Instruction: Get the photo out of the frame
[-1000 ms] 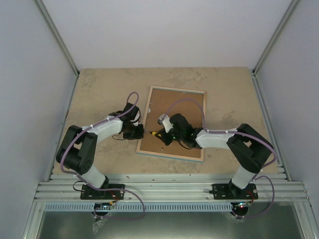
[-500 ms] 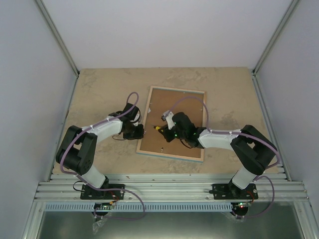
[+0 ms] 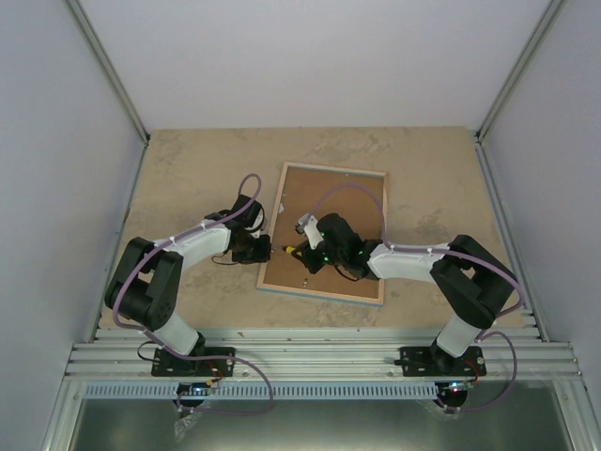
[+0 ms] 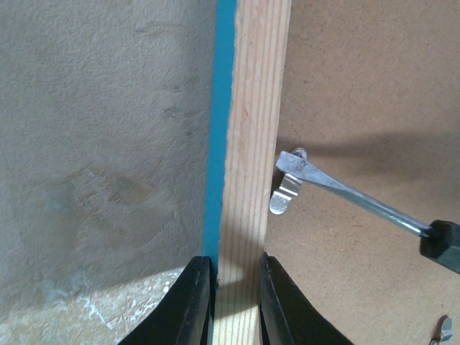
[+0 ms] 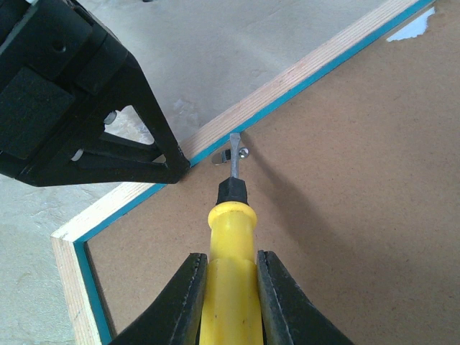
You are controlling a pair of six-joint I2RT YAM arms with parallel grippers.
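Two hands at a face-down frame [image 3: 310,188].
Left hand [image 4: 236,295] clamps its edge; right hand [image 5: 228,287] grasps a yellow screwdriver [image 5: 228,237], tip at a metal clip [image 4: 284,200].

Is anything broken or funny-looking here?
One small thing: the brown backing board of the turquoise-edged wooden frame has a pale scraped-looking patch right beside the rim. Nothing else looks damaged.

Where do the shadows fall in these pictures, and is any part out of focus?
Left wrist view: the screwdriver throws a soft shadow on the brown board of the frame, just above the blade. Right wrist view: its shadow falls right of the shaft. Top view: even light, no glare. Nothing looks clearly blurred.
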